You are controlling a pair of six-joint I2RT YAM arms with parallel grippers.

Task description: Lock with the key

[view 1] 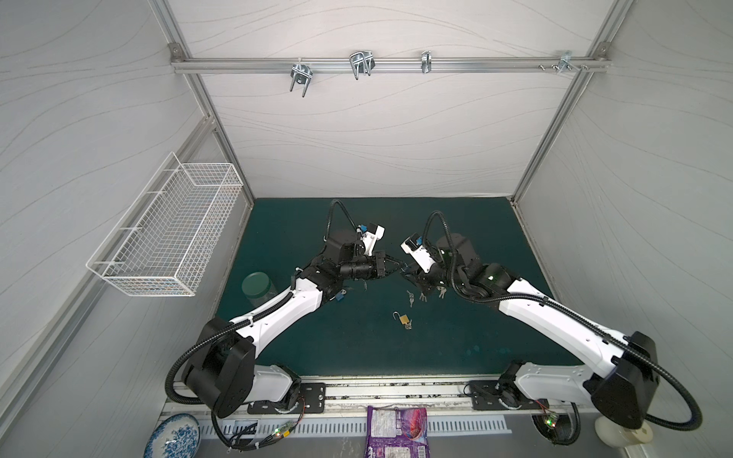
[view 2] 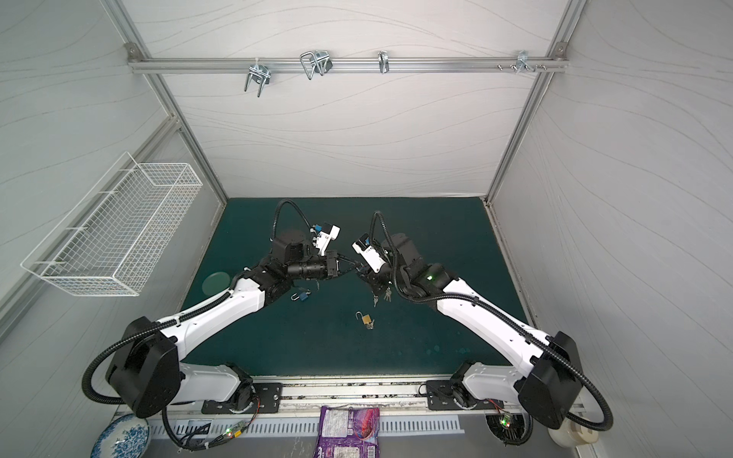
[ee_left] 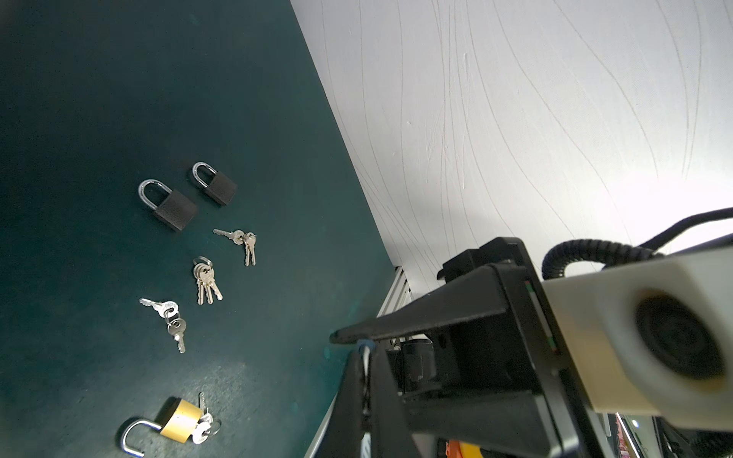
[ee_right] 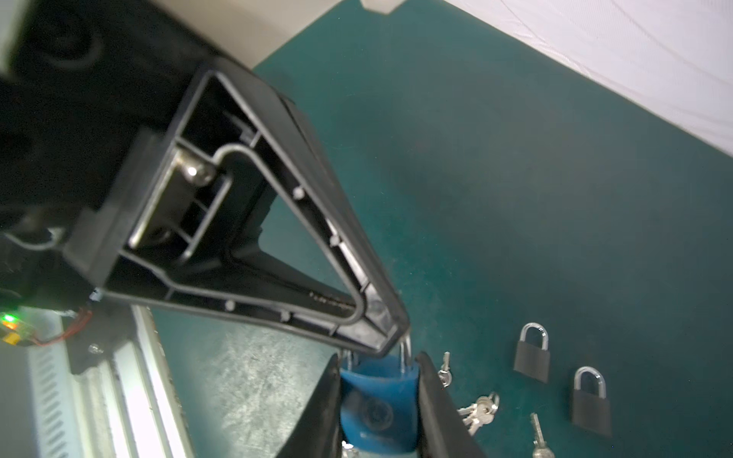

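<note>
**Operator:** Where was the lock?

**Technician:** The blue padlock [ee_right: 378,400] hung above mid-mat. The left gripper [ee_right: 390,341] was pinched together on its round steel shackle [ee_right: 403,353]. The right gripper [ee_right: 378,357] was clamped on the smooth body.

**Operator:** Hazard?

**Technician:** Likely pivot or slip on the slick shackle. The key bunches [ee_left: 206,279] lay unheld on the matte green mat [ee_left: 99,99], nearer and rightward.

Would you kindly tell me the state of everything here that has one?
Held blue padlock: mid-air, shackle state hidden.
Left gripper: shut on its shackle.
Right gripper: shut on its body.
Second blue padlock: on the mat, shackle open.
Brass padlock: shackle open, key bunch at its keyhole.
Black padlocks: both shackles closed.
Jar: lid on.
Other key bunches: loose on mat.
</note>
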